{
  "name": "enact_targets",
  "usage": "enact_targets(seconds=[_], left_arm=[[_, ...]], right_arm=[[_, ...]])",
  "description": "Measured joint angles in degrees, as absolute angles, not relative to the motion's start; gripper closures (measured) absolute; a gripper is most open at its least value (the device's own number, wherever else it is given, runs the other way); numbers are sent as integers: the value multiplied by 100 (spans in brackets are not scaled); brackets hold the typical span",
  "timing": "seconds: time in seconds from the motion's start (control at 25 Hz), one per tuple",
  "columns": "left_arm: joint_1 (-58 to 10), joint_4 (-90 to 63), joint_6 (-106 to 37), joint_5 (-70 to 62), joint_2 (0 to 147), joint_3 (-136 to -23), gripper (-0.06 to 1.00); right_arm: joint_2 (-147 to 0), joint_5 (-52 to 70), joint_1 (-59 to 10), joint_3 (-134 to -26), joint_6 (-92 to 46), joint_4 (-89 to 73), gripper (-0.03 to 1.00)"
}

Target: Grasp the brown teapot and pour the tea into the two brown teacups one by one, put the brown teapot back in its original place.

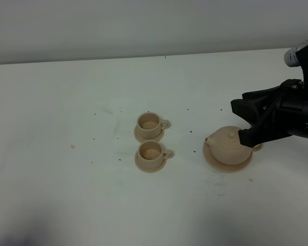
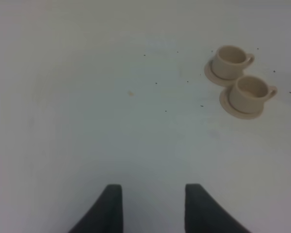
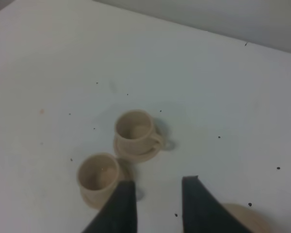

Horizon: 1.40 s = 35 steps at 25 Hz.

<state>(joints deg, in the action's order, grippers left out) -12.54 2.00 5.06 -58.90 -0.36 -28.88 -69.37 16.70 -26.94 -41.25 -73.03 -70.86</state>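
The brown teapot (image 1: pixel 226 146) sits upright on its flat tan plate (image 1: pixel 215 161) at the right, spout toward the cups. My right gripper (image 1: pixel 237 122) hovers at the teapot's handle side, open; its lower finger overlaps the pot's right flank. In the right wrist view the gripper (image 3: pixel 159 182) has only bare table in its gap, and a tan edge (image 3: pixel 242 216) shows beside one finger. The two brown teacups (image 1: pixel 149 123) (image 1: pixel 152 151) stand on saucers mid-table, also seen in the wrist views (image 3: pixel 134 128) (image 3: pixel 98 174) (image 2: pixel 230 60) (image 2: pixel 250 92). My left gripper (image 2: pixel 153 187) is open over bare table.
The white tabletop (image 1: pixel 66 102) carries small dark specks and one orange crumb (image 1: pixel 72 146). A pale wall runs behind the table's far edge. The left arm does not show in the exterior high view.
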Motion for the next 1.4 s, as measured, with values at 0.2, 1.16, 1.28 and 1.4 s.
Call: enact_targets(seconds=[0.2,1.16,1.28,1.4], left_arm=[[-1254,200,506,-5897,-36,-2885,62],[107,139,481,-5900,-43,-2885,62],[107,139,481,-5900,-43,-2885,62],[107,139,475,-5900,-43,-2885,62]], right_arm=[[-6937,1770,-2694,-4125,-7303,-7086,72],[-7218,2115,-2694,-4972,-7289,-6621,63],[-7452,2621,-2694,-5406,-6951,-6059,63],[-7708,3271,-2694,-5849,-6177,-5062,63]])
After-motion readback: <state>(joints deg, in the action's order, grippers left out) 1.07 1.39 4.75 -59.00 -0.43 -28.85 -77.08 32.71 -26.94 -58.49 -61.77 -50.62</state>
